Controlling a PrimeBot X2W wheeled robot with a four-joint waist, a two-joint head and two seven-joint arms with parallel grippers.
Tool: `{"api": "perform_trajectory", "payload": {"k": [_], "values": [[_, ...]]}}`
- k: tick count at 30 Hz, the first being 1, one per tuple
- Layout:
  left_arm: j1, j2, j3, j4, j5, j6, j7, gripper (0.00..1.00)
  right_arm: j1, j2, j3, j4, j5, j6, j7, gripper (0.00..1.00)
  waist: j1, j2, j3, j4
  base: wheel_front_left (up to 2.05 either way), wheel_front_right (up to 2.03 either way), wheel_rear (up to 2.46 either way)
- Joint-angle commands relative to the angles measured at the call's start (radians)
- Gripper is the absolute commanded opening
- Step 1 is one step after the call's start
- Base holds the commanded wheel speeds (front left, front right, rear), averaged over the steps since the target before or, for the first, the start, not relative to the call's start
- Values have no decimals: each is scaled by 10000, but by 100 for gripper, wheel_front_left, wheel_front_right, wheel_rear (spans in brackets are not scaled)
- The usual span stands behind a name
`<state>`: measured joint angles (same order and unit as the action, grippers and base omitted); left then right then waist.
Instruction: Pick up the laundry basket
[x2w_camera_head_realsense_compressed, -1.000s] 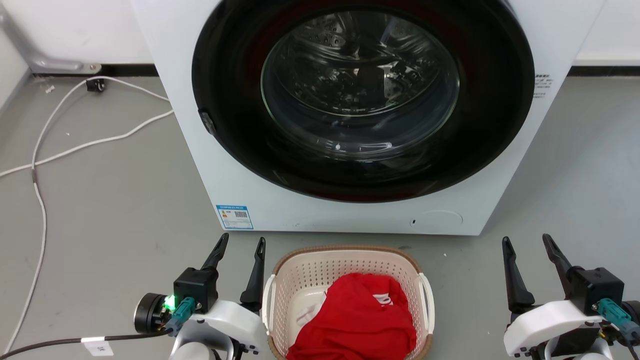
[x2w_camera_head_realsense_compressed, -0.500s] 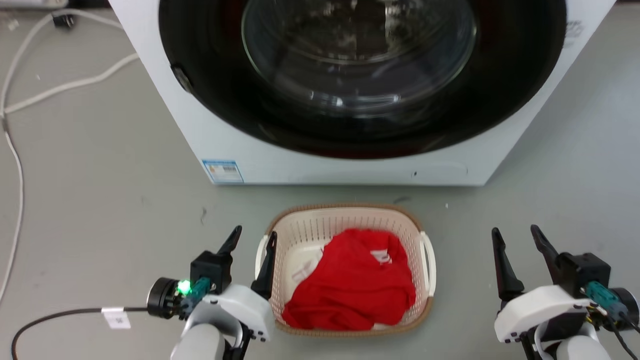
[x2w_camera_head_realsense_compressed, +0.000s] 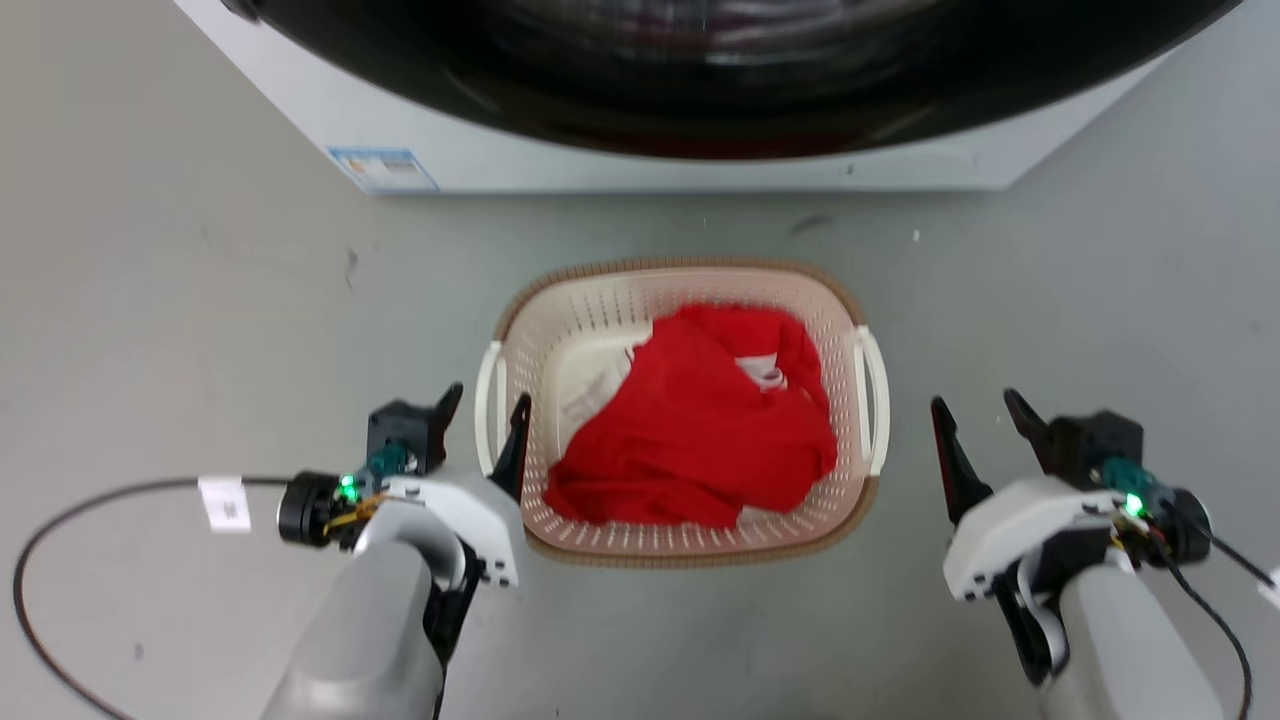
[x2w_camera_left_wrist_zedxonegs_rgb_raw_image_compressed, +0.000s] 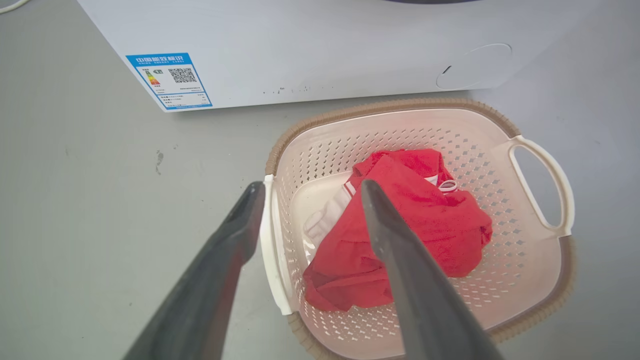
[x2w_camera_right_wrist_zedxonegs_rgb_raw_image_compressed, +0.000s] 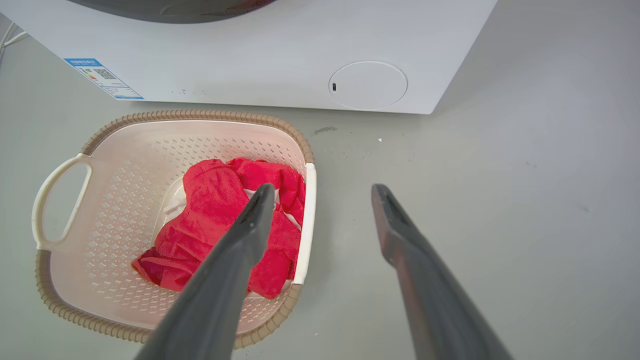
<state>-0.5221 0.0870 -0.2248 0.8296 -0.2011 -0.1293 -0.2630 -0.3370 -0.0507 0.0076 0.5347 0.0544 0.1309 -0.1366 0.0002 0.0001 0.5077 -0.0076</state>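
The laundry basket (x2w_camera_head_realsense_compressed: 680, 268) is cream with a brown rim and stands on the grey floor before the washing machine. A red garment (x2w_camera_head_realsense_compressed: 700, 420) lies crumpled inside it. My left gripper (x2w_camera_head_realsense_compressed: 488, 395) is open, one finger on each side of the white left handle (x2w_camera_head_realsense_compressed: 487, 440); in the left wrist view the left gripper (x2w_camera_left_wrist_zedxonegs_rgb_raw_image_compressed: 312, 185) straddles that handle (x2w_camera_left_wrist_zedxonegs_rgb_raw_image_compressed: 272, 250). The right gripper (x2w_camera_head_realsense_compressed: 973, 400) is open a little to the right of the right handle (x2w_camera_head_realsense_compressed: 878, 400), apart from it. In the right wrist view the right gripper (x2w_camera_right_wrist_zedxonegs_rgb_raw_image_compressed: 324, 187) points past the basket's near handle (x2w_camera_right_wrist_zedxonegs_rgb_raw_image_compressed: 306, 225).
The white washing machine (x2w_camera_head_realsense_compressed: 600, 170) with its dark round door stands just behind the basket, a blue label (x2w_camera_head_realsense_compressed: 380, 168) on its lower left. A black cable (x2w_camera_head_realsense_compressed: 60, 520) loops over the floor by my left arm. Bare grey floor lies on both sides.
The head camera has tilted down, so the washing machine slid up that view. Both grippers have drawn in toward the basket; the left one now straddles the left handle.
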Motion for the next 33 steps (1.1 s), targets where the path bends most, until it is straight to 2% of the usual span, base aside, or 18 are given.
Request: {"api": "perform_trajectory", "payload": {"k": [1,12,20,27,28,29,30,31,33], "values": [[-255,41,-96,116,-85,-11,-26,100,-309,5,28,138,-7,-3,-49,100,-2,-1,761,-91,0,0,0],[-2683,656,-1661,2164,-2062,-5,422,100,-3173,4,1072,3081,541,-5,-294,100,-2,-1,2774,-205,0,0,0],[-3697,1065,-2617,2766,-3319,-7,1058,100,-4705,1,2088,4970,1265,-5,-327,100,-2,-1,3466,-287,0,0,0],[-4152,1141,-3449,2969,-4044,-8,1370,100,-5478,5,2584,6051,1755,-5,-466,100,-2,-1,3704,-267,0,0,0],[-4196,1154,-3551,2982,-4168,-8,1421,66,-5553,4,2673,6174,1820,-5,-408,100,-2,-1,3724,-273,0,0,0],[-4224,1172,-3648,2998,-4284,-8,1464,16,-5628,4,2770,6268,1885,-5,-365,64,-2,-1,3743,-280,0,0,0],[-4227,1149,-3743,2997,-4435,-6,1587,0,-5684,5,2876,6327,2046,-5,-317,29,-2,-1,3758,-280,0,0,0],[-4240,1146,-3853,2967,-4557,-6,1663,0,-5733,5,3003,6371,2141,-5,-313,0,-2,-1,3764,-282,0,0,0],[-4310,1176,-4061,2905,-4794,-19,1700,0,-5812,2,3217,6473,2353,-3,-286,0,-2,-1,3746,-288,0,0,0]]}}
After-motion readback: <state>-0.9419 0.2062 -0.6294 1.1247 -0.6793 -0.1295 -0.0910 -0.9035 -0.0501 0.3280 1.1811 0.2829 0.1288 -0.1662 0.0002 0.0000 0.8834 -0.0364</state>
